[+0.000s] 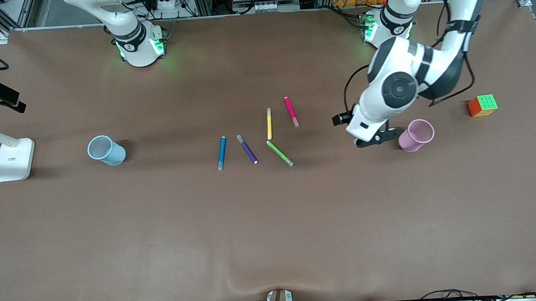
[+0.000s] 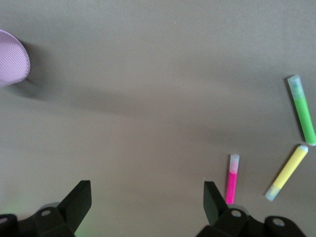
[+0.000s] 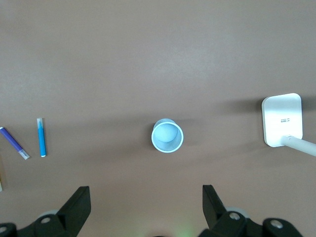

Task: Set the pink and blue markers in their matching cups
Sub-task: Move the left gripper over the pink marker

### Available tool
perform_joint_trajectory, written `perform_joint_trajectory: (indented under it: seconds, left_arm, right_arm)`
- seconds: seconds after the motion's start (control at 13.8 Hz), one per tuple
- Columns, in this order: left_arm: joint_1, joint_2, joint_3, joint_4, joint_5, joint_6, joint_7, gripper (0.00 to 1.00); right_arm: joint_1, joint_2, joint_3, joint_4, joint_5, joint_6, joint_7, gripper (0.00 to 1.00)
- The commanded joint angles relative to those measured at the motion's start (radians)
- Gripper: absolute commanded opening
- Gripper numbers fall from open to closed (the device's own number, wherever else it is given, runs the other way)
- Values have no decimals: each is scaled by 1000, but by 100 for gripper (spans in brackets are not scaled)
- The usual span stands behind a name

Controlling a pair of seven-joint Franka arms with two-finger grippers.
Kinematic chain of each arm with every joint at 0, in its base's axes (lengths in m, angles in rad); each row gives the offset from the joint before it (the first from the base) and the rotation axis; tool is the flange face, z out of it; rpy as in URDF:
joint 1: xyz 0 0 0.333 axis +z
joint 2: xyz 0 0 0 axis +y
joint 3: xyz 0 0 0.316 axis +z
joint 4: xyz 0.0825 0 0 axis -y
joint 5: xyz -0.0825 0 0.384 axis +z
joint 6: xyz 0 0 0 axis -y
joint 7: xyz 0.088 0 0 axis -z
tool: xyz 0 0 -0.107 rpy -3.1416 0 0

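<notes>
The pink marker and the blue marker lie flat at mid-table among other pens. The light blue cup stands toward the right arm's end of the table. The pink cup stands toward the left arm's end. My left gripper is open and empty, well above the table beside the pink cup, between it and the pens. The left wrist view shows its gripper, the pink cup and the pink marker. My right gripper is open and empty, high over the blue cup, with the blue marker off to one side.
A purple pen, a yellow pen and a green pen lie between the two markers. A colour cube sits past the pink cup. A white stand base sits at the right arm's end.
</notes>
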Motion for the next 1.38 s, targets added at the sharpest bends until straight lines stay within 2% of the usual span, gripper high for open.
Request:
perform_joint_trajectory:
  seconds: [0.0,0.29,0.51,1.09,1.31]
  left_arm:
    - [-45,-14,-27,-52,-14,80,-153,100]
    - [-85,44,-43,-59,-23,142,-204,100]
    - [-165,88,-48,-57,-20,196,-300,100]
    - [-192,197,-51,-60,-17,332,-340,100]
    - [-293,242,-41,-60,3,378,-472,100]
  right_arm:
    - [7,11,-1,24,-16,-15,0,100]
    - [7,11,-1,24,-16,-14,0,100]
    - [7,11,-1,24,-16,-14,0,100]
    - [7,11,-1,24,-15,-14,0,100]
    - [7,11,-1,24,-16,-14,0,100]
